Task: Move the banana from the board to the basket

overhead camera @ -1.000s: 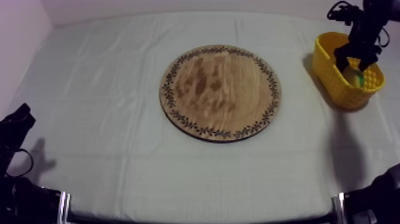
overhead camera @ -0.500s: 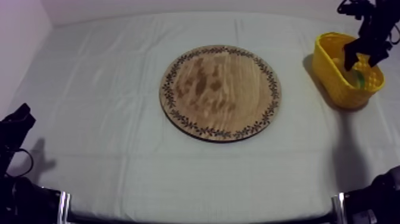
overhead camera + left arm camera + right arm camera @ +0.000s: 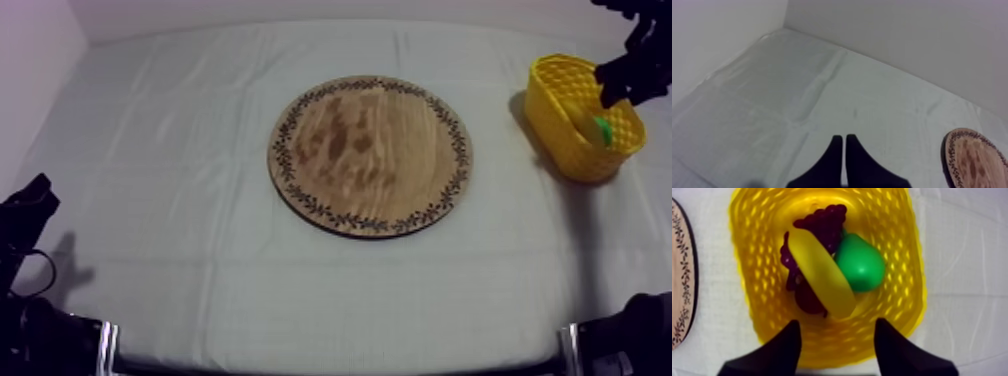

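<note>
The yellow banana (image 3: 822, 280) lies inside the yellow basket (image 3: 747, 263), resting across a bunch of dark grapes (image 3: 819, 225) and against a green pear (image 3: 861, 263). My right gripper (image 3: 837, 338) hangs open above the basket's near wall, holding nothing. From above, that gripper (image 3: 622, 78) hovers over the basket (image 3: 560, 130) at the table's far right. The round wooden board (image 3: 370, 155) in the middle is bare. My left gripper (image 3: 30, 205) rests shut at the lower left, its fingers (image 3: 842, 150) pressed together over the cloth.
The board's patterned rim (image 3: 679, 278) lies just beside the basket in the right wrist view, and its edge (image 3: 974, 160) also appears ahead of the left gripper. A pale wall runs behind the table. The basket stands close to the table's right edge.
My right gripper has risen out of the basket and drawn back toward the far right. The banana stays in the basket. The left arm has not moved.
</note>
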You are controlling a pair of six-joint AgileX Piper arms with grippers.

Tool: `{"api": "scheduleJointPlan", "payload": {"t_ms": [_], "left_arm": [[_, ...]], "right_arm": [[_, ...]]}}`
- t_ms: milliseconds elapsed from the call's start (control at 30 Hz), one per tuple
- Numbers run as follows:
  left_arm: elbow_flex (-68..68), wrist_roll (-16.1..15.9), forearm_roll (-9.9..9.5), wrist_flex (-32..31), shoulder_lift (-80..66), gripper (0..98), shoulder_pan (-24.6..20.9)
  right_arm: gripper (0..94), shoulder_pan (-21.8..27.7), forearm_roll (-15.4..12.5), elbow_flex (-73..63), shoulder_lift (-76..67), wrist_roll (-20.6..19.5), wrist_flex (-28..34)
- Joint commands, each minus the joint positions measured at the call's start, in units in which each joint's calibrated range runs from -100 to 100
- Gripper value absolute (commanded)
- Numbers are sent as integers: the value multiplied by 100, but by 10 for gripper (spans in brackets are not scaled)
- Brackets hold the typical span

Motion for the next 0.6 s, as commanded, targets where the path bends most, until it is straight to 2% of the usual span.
{"api": "scheduleJointPlan", "payload": {"t_ms": [0,200,333,567], "left_arm": [[-2,1,-1,-1,2,1,-2],[-2,1,-1,-1,2,1,-2],[-2,1,-1,-1,2,1,-2],[-2,1,-1,-1,2,1,-2]], "right_arm": [[401,-7,-42,467,-473,62,-203],[329,-17,-219,1211,-1228,137,-791],[240,-15,-364,1655,-1694,252,-1122],[52,213,-801,2585,-2643,846,-1857]]}}
